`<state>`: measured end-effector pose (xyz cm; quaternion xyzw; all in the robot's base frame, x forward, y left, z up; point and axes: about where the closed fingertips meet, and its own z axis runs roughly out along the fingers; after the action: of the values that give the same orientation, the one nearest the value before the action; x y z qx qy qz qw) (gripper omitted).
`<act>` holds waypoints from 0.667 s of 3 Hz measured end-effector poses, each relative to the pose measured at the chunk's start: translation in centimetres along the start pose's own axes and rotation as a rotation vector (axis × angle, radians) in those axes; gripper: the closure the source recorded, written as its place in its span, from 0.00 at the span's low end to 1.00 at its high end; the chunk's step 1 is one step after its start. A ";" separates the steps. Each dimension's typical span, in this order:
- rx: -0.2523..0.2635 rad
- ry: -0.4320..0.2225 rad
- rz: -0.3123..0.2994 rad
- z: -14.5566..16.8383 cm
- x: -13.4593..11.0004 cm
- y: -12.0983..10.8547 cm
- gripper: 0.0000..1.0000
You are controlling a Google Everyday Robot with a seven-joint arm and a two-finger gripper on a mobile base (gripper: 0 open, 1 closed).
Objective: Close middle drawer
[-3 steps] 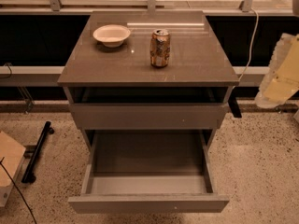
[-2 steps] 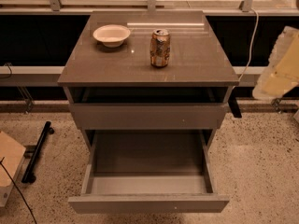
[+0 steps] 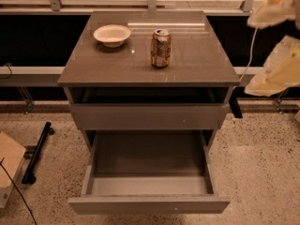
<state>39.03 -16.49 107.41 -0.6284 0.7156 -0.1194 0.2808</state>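
Observation:
The middle drawer point(image 3: 149, 203) of the grey-brown cabinet point(image 3: 150, 67) is pulled far out toward the camera. Its plain grey inside is bare and its flat front has no handle. The uppermost drawer front point(image 3: 149, 116) sits above it with a dark gap under the cabinet top. The lowest drawer is hidden beneath the open one. My gripper point(image 3: 275, 71) shows as a pale yellowish shape at the right edge, beside the cabinet's top right corner and well apart from the open drawer.
A white bowl point(image 3: 112, 34) and a drink can point(image 3: 160, 48) stand on the cabinet top. A black bar point(image 3: 37, 151) and a cardboard piece point(image 3: 8, 165) lie on the speckled floor at the left. A dark wall and rail run behind the cabinet.
The pale arm shape at the right edge has shifted slightly upward. The drawer, bowl and can have not moved.

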 end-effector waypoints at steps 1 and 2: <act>-0.060 -0.042 -0.026 3.3 1.6 3.0 0.62; -0.059 -0.046 -0.047 3.1 1.2 3.6 0.84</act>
<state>37.65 -16.41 102.73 -0.6556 0.6972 -0.0903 0.2757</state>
